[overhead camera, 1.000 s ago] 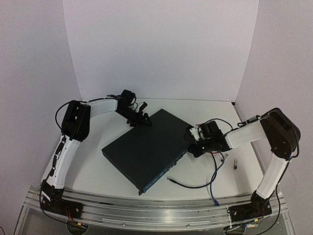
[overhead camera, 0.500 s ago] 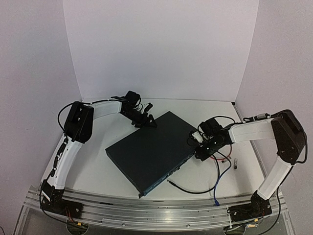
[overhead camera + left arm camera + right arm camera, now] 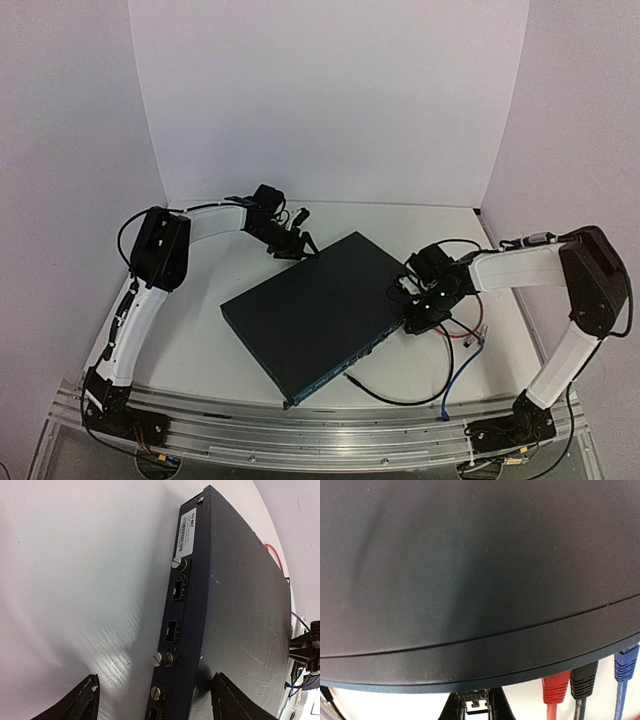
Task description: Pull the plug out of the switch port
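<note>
As viewed from overhead, shows a large flat rectangular dark navy-black metal switch point(image 3: 320, 312) lying flat and askew in the middle of a white table point(image 3: 190, 330), one corner aimed at the far wall. Finds the left gripper point(image 3: 303, 246) at its back-left edge, jaws spread wide. From the left wrist, sees one black finger point(image 3: 75, 705) over bare table and the other over the box's top, neither visibly touching, nothing held. Picks out along the narrow face between them a white printed label point(image 3: 186, 530), silver thumbscrews point(image 3: 176, 562) and a row of small square sockets point(image 3: 177, 591).

Places the right gripper point(image 3: 410, 305) against the switch's right-hand edge, low to the table. From the right wrist, meets the dark box filling most of the view, with the jaws drawn nearly together just under its edge; cannot tell whether anything is pinched there. Notes just beside those tips a red plug point(image 3: 555, 687), a black plug point(image 3: 583, 676) and a blue plug point(image 3: 626, 661) side by side, tops hidden by the box edge. Traces a red cable point(image 3: 462, 326), a blue cable point(image 3: 452, 385) and a black cable point(image 3: 395, 392) across the table to the right of and in front of the switch.
</note>
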Motion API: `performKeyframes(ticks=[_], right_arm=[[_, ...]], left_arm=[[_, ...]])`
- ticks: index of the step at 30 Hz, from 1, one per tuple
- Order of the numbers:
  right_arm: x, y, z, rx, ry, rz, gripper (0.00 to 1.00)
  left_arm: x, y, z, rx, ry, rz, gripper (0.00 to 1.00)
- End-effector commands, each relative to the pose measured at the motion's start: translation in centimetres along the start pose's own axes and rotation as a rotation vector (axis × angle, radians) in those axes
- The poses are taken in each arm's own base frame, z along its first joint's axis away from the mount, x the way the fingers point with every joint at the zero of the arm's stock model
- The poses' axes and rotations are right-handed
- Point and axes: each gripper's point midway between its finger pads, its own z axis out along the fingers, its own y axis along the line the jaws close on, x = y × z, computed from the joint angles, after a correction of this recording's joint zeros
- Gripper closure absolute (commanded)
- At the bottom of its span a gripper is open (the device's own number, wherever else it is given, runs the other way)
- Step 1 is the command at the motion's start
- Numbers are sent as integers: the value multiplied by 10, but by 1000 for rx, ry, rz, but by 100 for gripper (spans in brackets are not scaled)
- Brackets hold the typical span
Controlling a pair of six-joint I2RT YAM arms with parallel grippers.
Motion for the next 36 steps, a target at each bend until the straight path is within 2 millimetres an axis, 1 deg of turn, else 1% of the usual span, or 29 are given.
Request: performKeyframes(ticks=[1,2,3,5,8,12,16,18,19,21,23,24,27,29,30,31,33,35,36], right_arm=[[4,-12,14,172,-10,51,100],[0,-10,14,173,-50,69,100],[2,-12,14,186,-81,104,100],[-2,-15,12,197,-150,161,100],[-3,-14,9,198,-201,185,100],[-7,6,14,116,-226,184,100],[-3,34,19,13,-191,79,100],[-1,38,16,-5,-193,56,100],[1,35,16,9,-198,59,100],[1,26,14,56,-215,71,100],[-3,28,11,48,-227,62,100],[-5,30,10,40,-228,57,100],[-10,33,12,29,-229,56,100],[-14,35,12,21,-237,61,100],[-16,36,11,19,-246,64,100],[-18,37,11,12,-255,66,100],[-21,41,10,-9,-268,64,100],[-22,40,11,-5,-276,69,100],[-22,39,11,0,-278,74,100]], left_arm=[[90,99,20,-278,220,-149,25],[90,98,20,-275,218,-148,25],[90,97,19,-274,217,-148,25],[90,96,18,-271,217,-148,25],[92,96,19,-268,222,-151,25],[90,93,17,-261,217,-152,25],[88,92,17,-255,209,-152,25],[87,91,17,-251,207,-153,25],[85,90,17,-249,205,-154,25],[78,88,11,-263,193,-152,23],[64,83,-2,-303,161,-137,19],[54,78,-12,-321,130,-119,17],[15,53,-51,-351,-2,-44,10],[-3,33,-75,-359,-66,-4,2],[-8,21,-86,-359,-91,15,0],[-10,8,-92,-348,-104,37,0],[-8,-20,-99,-326,-114,104,0],[3,-64,-97,-291,-101,222,0],[16,-85,-90,-265,-77,277,0]])
